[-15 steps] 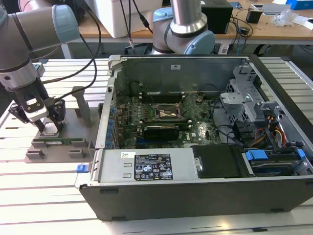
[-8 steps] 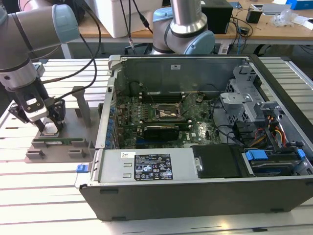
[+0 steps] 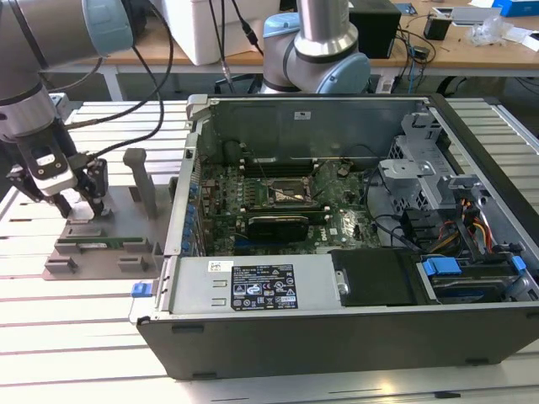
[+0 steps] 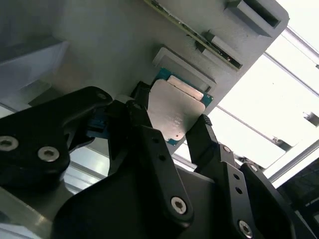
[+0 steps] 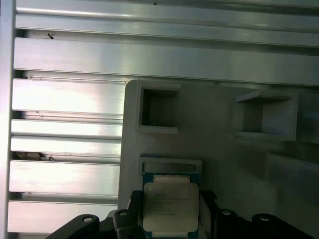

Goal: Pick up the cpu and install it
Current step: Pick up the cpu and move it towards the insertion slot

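Clamping cpu (image 4: 175, 107) on grey tray (image 4: 114, 45), tool (image 4: 172, 115) covering two of its edges

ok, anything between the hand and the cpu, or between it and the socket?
Nothing visible between the hand and the cpu on the tray. Toward the socket, the tray's upright post and the case's side wall stand between.
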`<act>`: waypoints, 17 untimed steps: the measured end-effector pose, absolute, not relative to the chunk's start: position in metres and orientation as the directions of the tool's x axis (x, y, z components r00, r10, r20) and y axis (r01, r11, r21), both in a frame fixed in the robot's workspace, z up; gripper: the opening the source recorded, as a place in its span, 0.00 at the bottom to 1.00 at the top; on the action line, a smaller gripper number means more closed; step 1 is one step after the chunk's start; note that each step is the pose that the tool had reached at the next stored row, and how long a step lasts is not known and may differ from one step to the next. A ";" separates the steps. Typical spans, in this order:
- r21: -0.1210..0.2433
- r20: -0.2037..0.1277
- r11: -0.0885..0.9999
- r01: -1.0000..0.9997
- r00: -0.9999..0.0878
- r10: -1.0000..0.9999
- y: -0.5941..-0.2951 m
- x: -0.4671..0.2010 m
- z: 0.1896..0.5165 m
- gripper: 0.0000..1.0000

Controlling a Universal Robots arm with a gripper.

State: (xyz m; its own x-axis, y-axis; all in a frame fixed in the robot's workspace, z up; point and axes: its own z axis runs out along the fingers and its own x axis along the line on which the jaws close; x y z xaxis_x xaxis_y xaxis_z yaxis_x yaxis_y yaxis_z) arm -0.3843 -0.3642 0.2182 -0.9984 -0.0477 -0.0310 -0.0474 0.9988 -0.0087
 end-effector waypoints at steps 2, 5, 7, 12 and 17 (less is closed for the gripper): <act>-0.009 -0.031 0.999 -0.048 -0.998 -0.048 -0.363 -0.384 0.223 0.54; -0.009 -0.031 0.999 -0.048 -0.998 -0.048 -0.362 -0.384 0.231 0.54; -0.009 -0.031 0.999 -0.048 -0.998 -0.048 -0.362 -0.384 0.236 0.54; -0.009 -0.031 0.999 -0.048 -0.998 -0.048 -0.362 -0.384 0.248 0.54; -0.009 -0.031 0.999 -0.048 -0.998 -0.048 -0.362 -0.384 0.264 0.54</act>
State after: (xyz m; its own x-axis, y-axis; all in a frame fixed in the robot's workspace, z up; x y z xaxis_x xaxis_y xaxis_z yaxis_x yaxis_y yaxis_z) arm -0.3842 -0.3618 0.2637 -0.9984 -0.0478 -0.0310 -0.0475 0.9988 -0.0087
